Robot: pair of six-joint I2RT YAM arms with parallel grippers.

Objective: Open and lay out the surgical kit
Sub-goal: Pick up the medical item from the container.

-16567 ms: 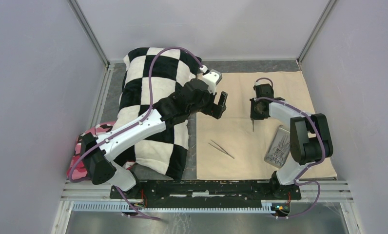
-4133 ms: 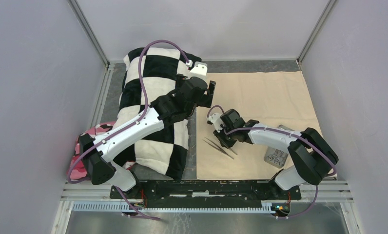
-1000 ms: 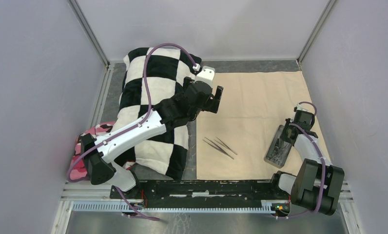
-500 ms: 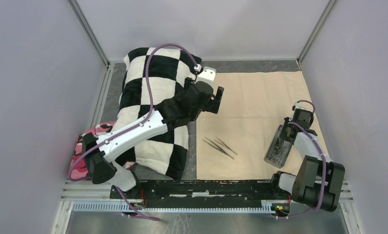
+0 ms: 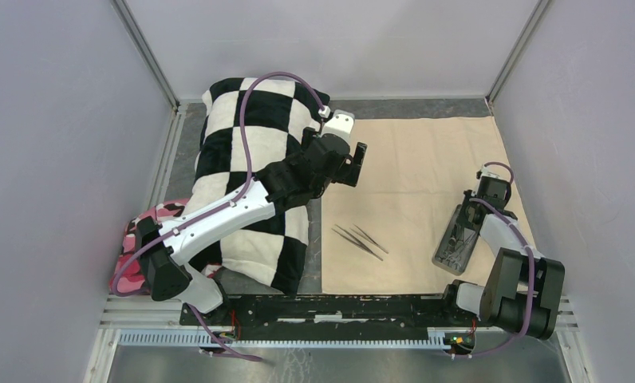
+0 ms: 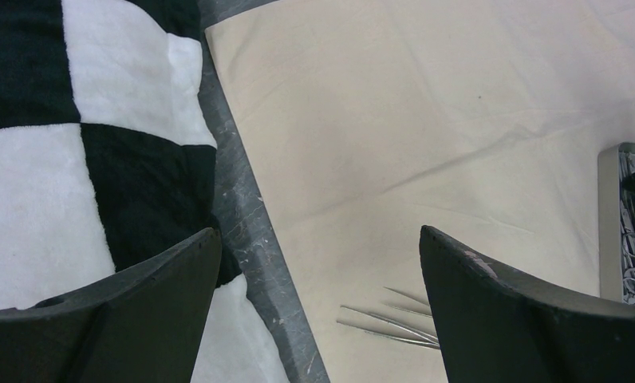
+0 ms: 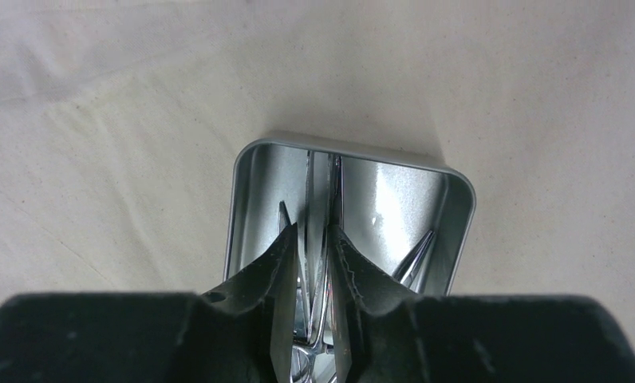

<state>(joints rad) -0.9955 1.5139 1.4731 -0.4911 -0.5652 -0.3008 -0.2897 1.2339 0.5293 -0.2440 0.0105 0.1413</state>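
Lying flat, the beige wrap (image 5: 426,159) bore tweezers (image 5: 360,239) and a grey tray (image 7: 394,199) near the surface's right edge; right jaws straddled an instrument (image 7: 321,191) inside; left jaws gaped empty.

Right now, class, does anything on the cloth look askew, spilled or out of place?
Nothing is spilled or damaged. The tray sits skewed on the cloth, near its right edge, and the tweezers lie slanted near its front left. The cloth shows light creases.

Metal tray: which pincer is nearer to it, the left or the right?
Right. The right pincer reaches down into the metal tray; the left pincer hangs open far away, beside the checkered pillow.
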